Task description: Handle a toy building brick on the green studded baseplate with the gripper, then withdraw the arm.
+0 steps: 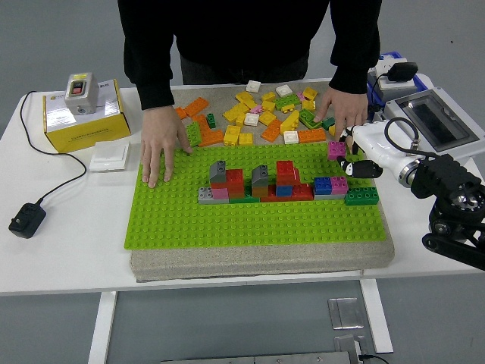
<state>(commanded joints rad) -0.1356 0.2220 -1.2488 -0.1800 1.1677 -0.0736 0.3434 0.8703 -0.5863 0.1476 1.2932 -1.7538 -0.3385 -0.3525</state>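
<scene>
The green studded baseplate (250, 220) lies on a grey pad in the middle of the table. A row of built bricks (261, 184) in red, grey, pink, blue and dark green stands on it. My right hand (345, 157), white with dark fingertips, reaches in from the right over the plate's right edge. Its fingers are shut on a small magenta brick (336, 149), held just above the plate, up and right of the blue and pink bricks (330, 185). My left arm is out of view.
A person stands at the far side, one hand (161, 145) flat on the plate's left corner, the other (341, 111) by the loose brick pile (261, 114). A yellow box (79, 114) with a switch, a cable and adapter (26, 220) lie left. A grey device (436, 121) sits right.
</scene>
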